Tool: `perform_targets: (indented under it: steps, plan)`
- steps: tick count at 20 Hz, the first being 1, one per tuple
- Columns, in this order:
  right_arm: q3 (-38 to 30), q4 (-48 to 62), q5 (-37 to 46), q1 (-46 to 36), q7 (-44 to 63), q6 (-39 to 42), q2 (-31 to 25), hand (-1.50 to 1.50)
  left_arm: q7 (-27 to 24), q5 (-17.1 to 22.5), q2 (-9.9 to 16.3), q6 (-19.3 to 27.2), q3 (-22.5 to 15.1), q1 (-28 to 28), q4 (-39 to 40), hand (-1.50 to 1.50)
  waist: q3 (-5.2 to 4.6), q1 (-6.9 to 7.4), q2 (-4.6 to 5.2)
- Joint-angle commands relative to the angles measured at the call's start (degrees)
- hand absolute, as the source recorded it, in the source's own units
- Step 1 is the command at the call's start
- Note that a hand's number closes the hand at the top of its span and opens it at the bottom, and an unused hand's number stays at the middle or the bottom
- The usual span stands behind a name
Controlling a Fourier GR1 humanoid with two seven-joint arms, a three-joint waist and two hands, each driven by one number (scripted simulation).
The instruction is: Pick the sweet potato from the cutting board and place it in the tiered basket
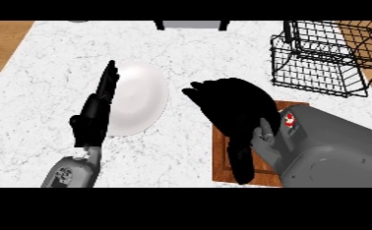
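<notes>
Sweet potato cannot be seen anywhere; the right hand (pixel 231 107) covers the upper part of the cutting board (pixel 222 167), and its fingers are curled downward, but whether they hold something I cannot tell. The left hand (pixel 98 108) rests at the left with straight fingers, beside the white plate (pixel 141 99). The tiered basket (pixel 320 57) stands at upper right. No readable writing.

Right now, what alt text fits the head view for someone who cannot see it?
The right black robot hand hovers over a brown wooden cutting board, hiding whatever lies there. The open left robot hand rests beside a round white plate; a black wire tiered basket stands far right.
</notes>
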Motion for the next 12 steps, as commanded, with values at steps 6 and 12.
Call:
perform_targets:
  steps: [6,12]
  plan:
    - [5.73,4.22,-2.49,-2.76,14.33,3.68,4.01,-1.50,-1.01,-0.04,-0.80,-0.06,1.00,0.01,1.49,0.00,0.02,-1.13,-0.08]
    - [5.41,2.42,-3.95,-4.08,12.58,6.74,-2.19,-1.50,-1.94,-1.55,-0.84,0.67,0.12,3.11,-1.20,0.00,0.07,-1.23,-0.25]
